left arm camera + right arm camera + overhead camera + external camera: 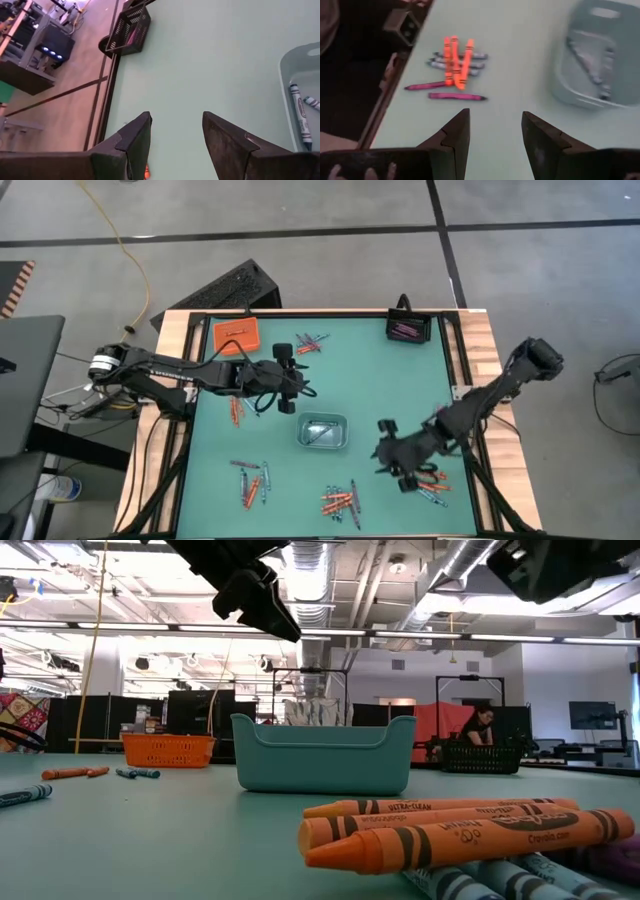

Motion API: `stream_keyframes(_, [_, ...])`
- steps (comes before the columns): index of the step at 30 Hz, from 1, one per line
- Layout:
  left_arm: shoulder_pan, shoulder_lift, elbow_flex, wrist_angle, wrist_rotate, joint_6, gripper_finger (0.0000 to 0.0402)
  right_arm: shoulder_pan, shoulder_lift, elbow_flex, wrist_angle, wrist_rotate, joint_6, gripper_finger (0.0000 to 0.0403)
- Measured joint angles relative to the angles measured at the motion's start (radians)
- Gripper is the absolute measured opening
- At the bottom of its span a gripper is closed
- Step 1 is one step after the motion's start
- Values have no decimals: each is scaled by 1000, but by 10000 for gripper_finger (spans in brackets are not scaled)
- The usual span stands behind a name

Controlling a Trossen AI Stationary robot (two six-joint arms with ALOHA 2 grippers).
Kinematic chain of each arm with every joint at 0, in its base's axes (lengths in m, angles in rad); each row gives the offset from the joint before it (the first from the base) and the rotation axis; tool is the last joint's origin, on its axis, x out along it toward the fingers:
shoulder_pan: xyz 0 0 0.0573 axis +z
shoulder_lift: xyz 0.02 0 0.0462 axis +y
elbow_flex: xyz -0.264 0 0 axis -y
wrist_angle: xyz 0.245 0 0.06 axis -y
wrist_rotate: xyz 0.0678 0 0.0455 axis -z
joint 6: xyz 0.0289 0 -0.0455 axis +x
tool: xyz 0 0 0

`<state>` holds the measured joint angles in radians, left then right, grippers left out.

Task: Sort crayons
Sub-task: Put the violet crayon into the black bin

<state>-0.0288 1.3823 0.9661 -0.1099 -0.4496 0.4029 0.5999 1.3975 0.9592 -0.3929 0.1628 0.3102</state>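
- Green counter [400, 380] carries crayons [340, 502] in scattered clusters around a grey tray [323, 432].
- Left pincer [292, 380] hovers at the tray's 10 o'clock, fingers apart, empty.
- Right pincer [385, 448] hovers at its 4 o'clock, fingers apart, empty.

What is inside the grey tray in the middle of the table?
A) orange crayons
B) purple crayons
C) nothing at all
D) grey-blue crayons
D: the left wrist view shows grey-blue crayons lying in the grey tray, and the high view shows only greyish sticks there, no orange or purple ones.
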Motion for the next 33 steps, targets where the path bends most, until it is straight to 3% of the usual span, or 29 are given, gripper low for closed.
stream_keyframes(12, [0, 0, 0, -8, 0, -11, 169, 55, 250, 0, 169, -2, 2, 170])
stream_keyframes(20, [0, 0, 0, -37, -1, -54, 169, 49, 327, 0, 217, -4, -306, 170])
stream_keyframes(28, [0, 0, 0, -104, 6, -301, 169, 3, 324, 1, 319, -19, -555, 170])
stream_keyframes(33, [-1, 1, 0, -198, 219, -374, 169, -19, 326, 1, 345, -90, -635, 170])
